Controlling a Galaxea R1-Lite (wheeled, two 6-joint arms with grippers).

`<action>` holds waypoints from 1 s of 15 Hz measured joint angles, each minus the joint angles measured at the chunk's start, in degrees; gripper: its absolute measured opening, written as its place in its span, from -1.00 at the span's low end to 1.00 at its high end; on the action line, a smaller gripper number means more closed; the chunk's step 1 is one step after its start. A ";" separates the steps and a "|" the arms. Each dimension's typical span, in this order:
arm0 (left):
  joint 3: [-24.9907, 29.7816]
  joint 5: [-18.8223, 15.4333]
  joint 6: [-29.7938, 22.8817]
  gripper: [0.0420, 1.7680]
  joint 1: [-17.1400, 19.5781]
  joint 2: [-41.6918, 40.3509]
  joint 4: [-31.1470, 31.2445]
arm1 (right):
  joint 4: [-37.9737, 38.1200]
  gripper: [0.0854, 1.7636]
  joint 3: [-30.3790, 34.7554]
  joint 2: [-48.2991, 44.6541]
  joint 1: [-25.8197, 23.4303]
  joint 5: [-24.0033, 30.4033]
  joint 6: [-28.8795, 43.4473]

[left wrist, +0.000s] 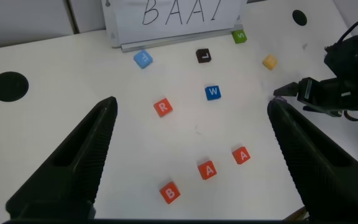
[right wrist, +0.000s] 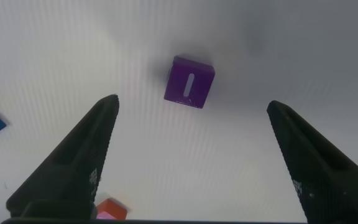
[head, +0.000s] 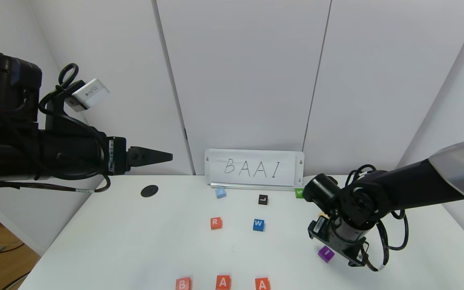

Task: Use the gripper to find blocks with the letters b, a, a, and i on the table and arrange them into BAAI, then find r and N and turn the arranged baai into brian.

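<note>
Right pincer (right wrist: 191,155) spread wide, poised directly above the purple I block (right wrist: 189,82) on the table (head: 135,241), block between the fingers but untouched, right of the B-A-A row (head: 222,283); left pincer (left wrist: 191,155) spread, parked high.

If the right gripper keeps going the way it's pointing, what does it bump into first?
Probably the purple I block. The right gripper points down with open jaws, and the block lies on the table between them, a bit ahead. How far off is hard to tell.
</note>
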 joint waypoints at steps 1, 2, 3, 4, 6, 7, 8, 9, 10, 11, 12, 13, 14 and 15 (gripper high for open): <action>0.00 0.00 0.01 0.94 0.00 0.00 -0.01 | -0.01 0.94 0.28 0.06 -0.20 0.65 0.00; 0.00 0.00 0.01 0.94 0.00 0.02 0.00 | -0.22 0.94 0.52 0.13 -0.24 0.98 0.00; 0.00 0.00 0.06 0.94 0.00 0.02 -0.06 | -0.28 0.94 0.67 0.17 -0.33 1.00 0.00; 0.00 0.00 0.04 0.94 0.00 0.04 -0.04 | -0.33 0.94 0.73 0.27 -0.39 1.06 0.02; 0.00 0.00 0.06 0.94 0.00 0.09 -0.09 | -0.26 0.94 0.63 0.61 -0.59 1.26 0.00; 0.00 0.00 0.06 0.94 0.00 0.11 -0.09 | -0.37 0.94 0.21 1.01 -0.72 1.44 0.02; 0.00 0.01 0.06 0.94 0.00 0.11 -0.11 | -0.30 0.94 -0.16 1.38 -0.94 1.48 0.06; 0.00 0.00 0.06 0.94 0.00 0.11 -0.11 | -0.30 0.94 -0.38 1.68 -1.05 1.48 0.06; 0.00 0.01 0.06 0.94 0.05 0.11 -0.11 | -0.30 0.94 -0.46 1.96 -1.18 1.48 0.05; 0.00 0.01 0.06 0.94 0.07 0.11 -0.11 | -0.26 0.94 -0.54 2.28 -1.11 1.50 0.05; 0.00 0.00 0.06 0.94 0.07 0.11 -0.09 | -0.17 0.94 -0.66 2.56 -1.11 1.48 0.02; 0.00 0.01 0.06 0.94 0.07 0.11 -0.09 | -0.09 0.94 -0.74 2.76 -1.11 1.52 0.06; 0.00 0.00 0.09 0.94 0.10 0.11 -0.09 | -0.06 0.94 -0.85 2.90 -1.18 1.55 0.05; 0.00 0.00 0.09 0.94 0.13 0.11 -0.06 | -0.09 0.94 -0.95 3.04 -1.18 1.52 0.05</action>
